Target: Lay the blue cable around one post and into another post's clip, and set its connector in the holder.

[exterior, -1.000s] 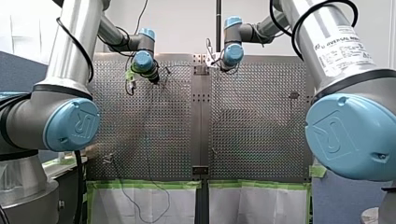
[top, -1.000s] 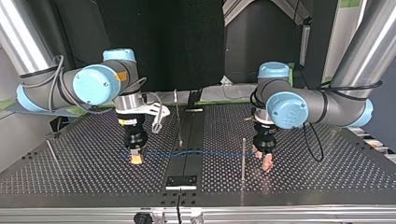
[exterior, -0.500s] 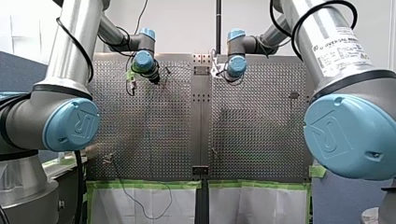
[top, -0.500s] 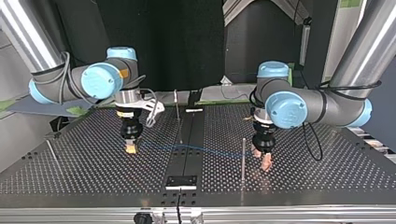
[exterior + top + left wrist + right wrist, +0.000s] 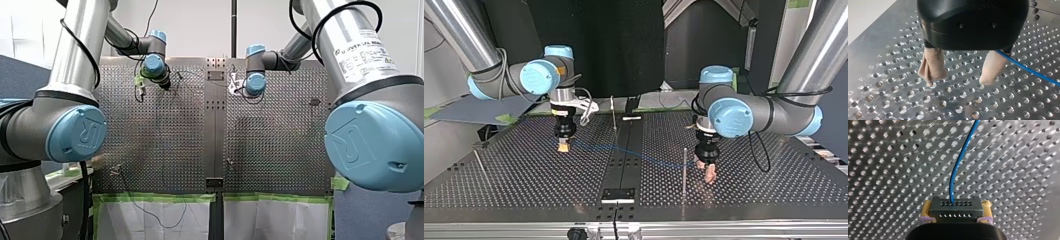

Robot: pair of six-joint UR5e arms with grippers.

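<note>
The blue cable (image 5: pixel 624 152) runs over the surface (image 5: pixel 524 190), in the top view from the black connector (image 5: pixel 955 207) toward a post (image 5: pixel 684 170) at 4 o'clock. My right pincer (image 5: pixel 956 210) clamps the connector. My left pincer (image 5: pixel 958 80), at the post's 3 o'clock, is open with nothing between its fingers.

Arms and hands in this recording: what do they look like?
Both my left arm and my right arm are silver tubes with light blue joint caps bearing a logo and black cables running outside. The right carries a white Universal Robots label. My left hand has a black housing and beige padded fingers; my right hand has yellow pads.
</note>
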